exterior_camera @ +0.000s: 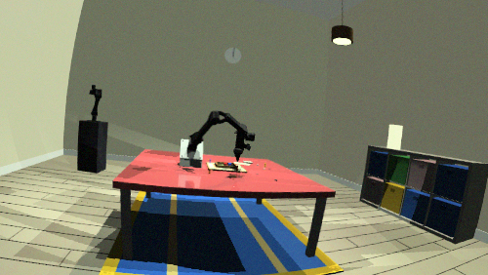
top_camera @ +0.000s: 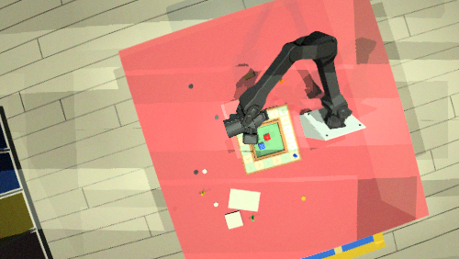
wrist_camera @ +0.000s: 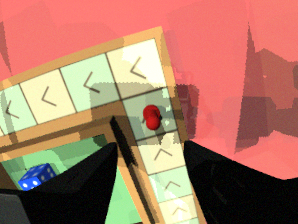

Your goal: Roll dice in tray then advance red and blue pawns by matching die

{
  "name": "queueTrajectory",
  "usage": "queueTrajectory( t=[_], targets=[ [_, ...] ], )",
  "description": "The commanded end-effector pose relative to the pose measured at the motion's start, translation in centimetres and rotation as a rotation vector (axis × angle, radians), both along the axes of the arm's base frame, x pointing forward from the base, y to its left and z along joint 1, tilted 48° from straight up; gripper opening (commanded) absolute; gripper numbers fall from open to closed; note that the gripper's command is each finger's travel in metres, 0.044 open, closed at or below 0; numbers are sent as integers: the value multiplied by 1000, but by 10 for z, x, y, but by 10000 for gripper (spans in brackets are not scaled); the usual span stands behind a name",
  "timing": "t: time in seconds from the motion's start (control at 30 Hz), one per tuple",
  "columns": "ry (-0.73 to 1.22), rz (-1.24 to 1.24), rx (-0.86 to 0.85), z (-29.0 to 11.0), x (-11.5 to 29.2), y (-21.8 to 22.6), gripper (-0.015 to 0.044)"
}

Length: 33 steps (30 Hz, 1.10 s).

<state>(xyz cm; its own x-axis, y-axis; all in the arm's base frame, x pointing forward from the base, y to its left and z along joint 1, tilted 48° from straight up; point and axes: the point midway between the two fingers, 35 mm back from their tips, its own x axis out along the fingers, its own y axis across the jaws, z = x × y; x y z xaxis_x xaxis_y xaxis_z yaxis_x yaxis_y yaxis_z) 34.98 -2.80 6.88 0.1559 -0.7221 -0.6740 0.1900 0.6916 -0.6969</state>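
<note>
The red pawn (wrist_camera: 151,117) stands on the right column of the board (wrist_camera: 169,185) (top_camera: 299,159), one square below the corner; the arm hides it in the top view. My gripper (wrist_camera: 150,148) (exterior_camera: 237,159) is partly open and empty, above the board, its fingertips on either side of that column and just short of the pawn in the wrist view. The blue die (wrist_camera: 36,176) (top_camera: 262,146) and the red die (top_camera: 267,137) lie in the green tray (top_camera: 276,146). The blue pawn (top_camera: 295,155) stands on a corner square of the board. The dice's top numbers are not clearly readable.
A white card (top_camera: 244,200), a white box (top_camera: 233,220) and a green pawn (top_camera: 252,218) are beyond the board. Small balls lie about, dark (top_camera: 191,86), white (top_camera: 205,171) and yellow (top_camera: 303,198). A brown block (top_camera: 249,74) lies near the arm.
</note>
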Motion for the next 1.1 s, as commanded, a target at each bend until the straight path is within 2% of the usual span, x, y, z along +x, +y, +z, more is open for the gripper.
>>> queueTrajectory(
  t=[0.0, 1.07],
  targets=[
    [-21, -16, -3, 3, 2, -2, 200],
    [-22, -16, -6, -32, 10, -42, 200]
  ],
)
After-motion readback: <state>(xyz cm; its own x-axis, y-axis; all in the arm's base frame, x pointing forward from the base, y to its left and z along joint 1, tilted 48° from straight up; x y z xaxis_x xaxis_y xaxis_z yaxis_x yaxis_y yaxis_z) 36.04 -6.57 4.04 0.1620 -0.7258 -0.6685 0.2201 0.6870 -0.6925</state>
